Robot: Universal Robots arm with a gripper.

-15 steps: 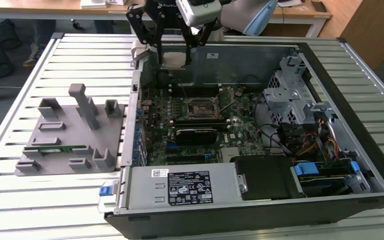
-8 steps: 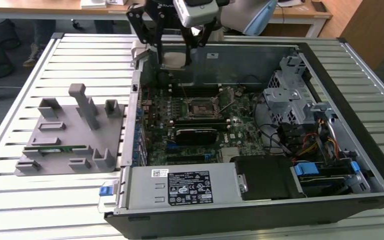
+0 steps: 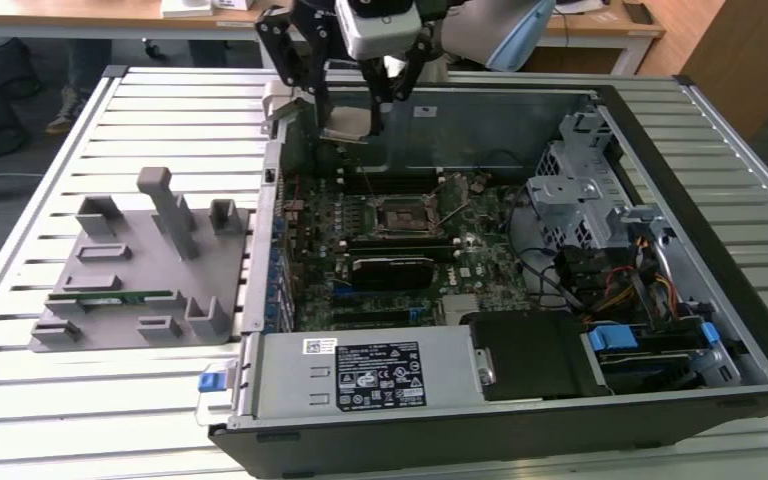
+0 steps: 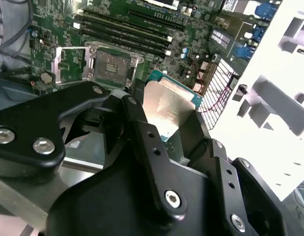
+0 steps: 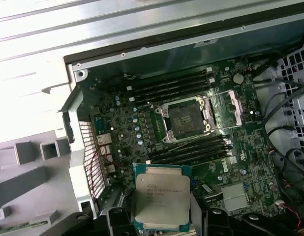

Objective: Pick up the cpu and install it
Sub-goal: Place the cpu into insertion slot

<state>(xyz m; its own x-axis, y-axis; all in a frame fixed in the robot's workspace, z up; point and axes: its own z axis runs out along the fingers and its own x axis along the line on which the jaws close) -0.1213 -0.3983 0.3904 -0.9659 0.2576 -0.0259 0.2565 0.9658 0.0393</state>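
Observation:
My gripper [image 3: 349, 126] is shut on the cpu [image 3: 347, 121], a flat square chip with a silvery top. It hangs above the back left part of the open computer case [image 3: 704, 240], over the motherboard [image 3: 491, 265]. In both wrist views the cpu [image 4: 164, 98] [image 5: 161, 197] sits between the black fingers [image 4: 142, 128], tilted and well above the board. The open, empty socket [image 3: 398, 217] [image 4: 110, 64] [image 5: 187, 119] lies on the board, nearer the case's middle than the cpu.
A grey fixture [image 3: 144, 260] with upright posts stands on the slatted table [image 3: 64, 400] at the exterior view's left, a green memory stick [image 3: 111, 297] lying in it. Inside the case are a power supply [image 3: 357, 372], a drive cage [image 3: 584, 190] and loose cables [image 3: 611, 290].

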